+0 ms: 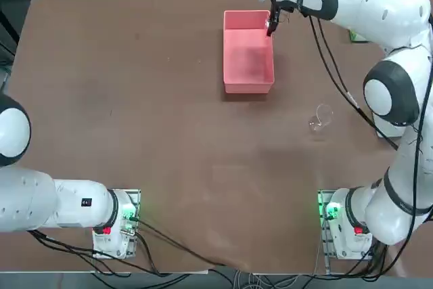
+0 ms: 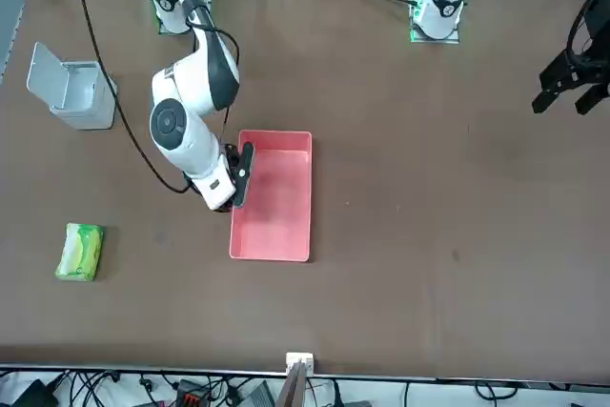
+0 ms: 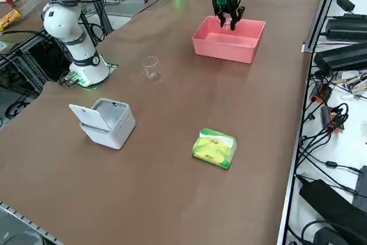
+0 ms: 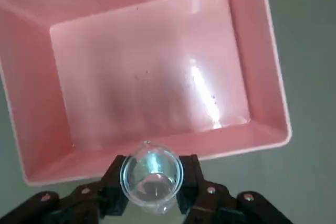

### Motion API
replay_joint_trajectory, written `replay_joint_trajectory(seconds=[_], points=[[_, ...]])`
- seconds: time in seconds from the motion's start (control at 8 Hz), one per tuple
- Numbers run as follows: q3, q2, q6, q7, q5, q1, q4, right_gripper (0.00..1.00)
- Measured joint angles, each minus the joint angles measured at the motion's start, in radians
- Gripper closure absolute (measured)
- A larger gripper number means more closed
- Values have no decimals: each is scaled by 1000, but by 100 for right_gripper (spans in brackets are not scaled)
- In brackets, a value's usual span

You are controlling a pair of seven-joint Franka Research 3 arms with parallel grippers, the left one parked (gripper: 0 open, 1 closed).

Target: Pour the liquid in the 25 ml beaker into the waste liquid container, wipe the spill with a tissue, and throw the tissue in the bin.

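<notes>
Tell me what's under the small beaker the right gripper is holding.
The pink tray, near its rim, lies below the small beaker clamped in the right gripper. The tray floor looks bare; the beaker hides part of the rim.

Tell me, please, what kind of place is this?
Probably a robotics lab staging a chemistry chore. Two white arms are bolted to a brown table, the right gripper holds a small glass beaker at a pink tray, and cables and electronics line the table's edge.
</notes>
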Motion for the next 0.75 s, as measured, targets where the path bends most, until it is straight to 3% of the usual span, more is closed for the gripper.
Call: replay_joint_trajectory(seconds=[0.75], points=[[-4,34,-253,101,-91,0,143,53]])
